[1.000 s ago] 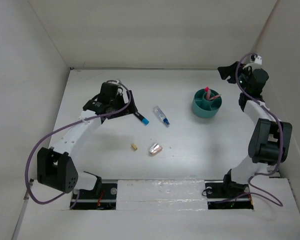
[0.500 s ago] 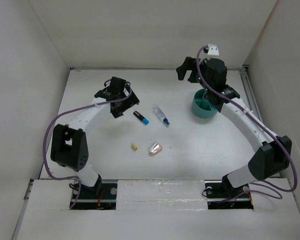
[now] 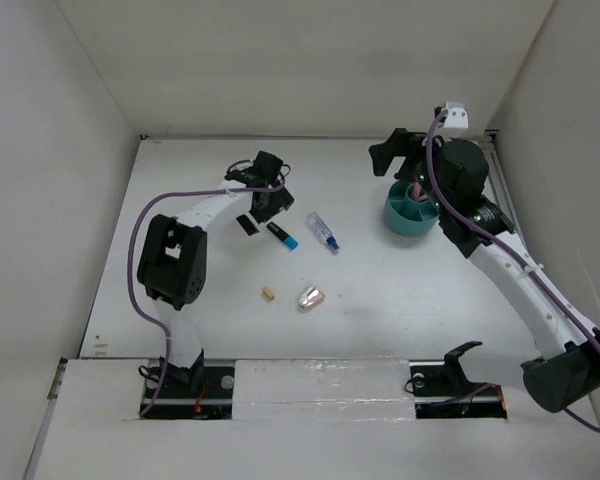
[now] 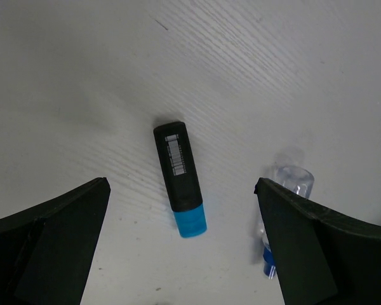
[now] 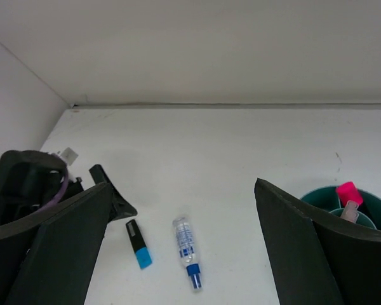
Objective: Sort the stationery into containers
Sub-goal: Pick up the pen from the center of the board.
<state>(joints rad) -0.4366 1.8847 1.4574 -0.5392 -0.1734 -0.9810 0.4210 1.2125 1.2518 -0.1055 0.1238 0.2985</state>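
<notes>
Lying left of centre on the white bench (image 3: 380,300), the black marker (image 3: 281,236) runs diagonally, with its blue cap to the near right and its black end to the far left. A white label shows on its barrel. The left end effector (image 3: 263,208) hangs over it, jaws wide and empty. Just to its right lies the clear tube (image 3: 323,231), its blue cap pointing near. The right end effector (image 3: 393,158), also open and empty, hovers by the teal bowl (image 3: 400,222) at the far right. Plain white walls (image 3: 280,70) enclose the bench.
</notes>
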